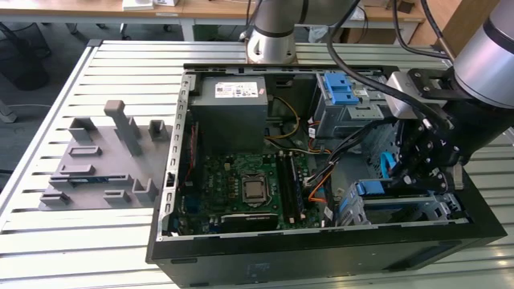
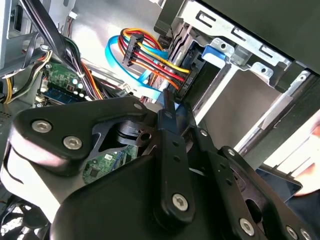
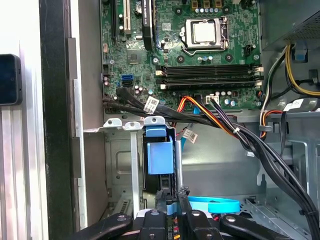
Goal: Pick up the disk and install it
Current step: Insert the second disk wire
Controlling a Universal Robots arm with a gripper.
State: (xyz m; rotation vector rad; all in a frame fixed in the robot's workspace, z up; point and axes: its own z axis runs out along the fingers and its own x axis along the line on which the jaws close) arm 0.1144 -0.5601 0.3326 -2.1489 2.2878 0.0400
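**Blue-Railed Disk in the Drive Cage: Handling Notes**

Blue plastic is the part of the disk (image 3: pixel 160 156) that shows. Its carrier end faces out of the metal drive cage (image 3: pixel 134 150), while the drive body lies hidden inside the bay. In the exterior view the same blue end (image 1: pixel 382 188) sits in the cage at the front corner of the computer case (image 1: pixel 321 256), on the exterior view's right.

Handling, as a judgement: the unit is rigid, moderately heavy for its size and sensitive to shock. The metal faces are likely slippery. The blue rails along the edges offer the safer hold, as they keep pressure off the label face and connectors.

The gripper (image 3: pixel 171 197) hangs directly before the blue carrier end, close to it. Whether it is clenched or released cannot be told, nor whether it touches the disk.

A blue flat cable (image 3: pixel 215 204) and a bundle of coloured wires (image 2: pixel 150 55) run just beside the bay. The motherboard (image 3: pixel 200 60) lies beyond. The case rests on a slatted worktop (image 1: pixel 72 253).
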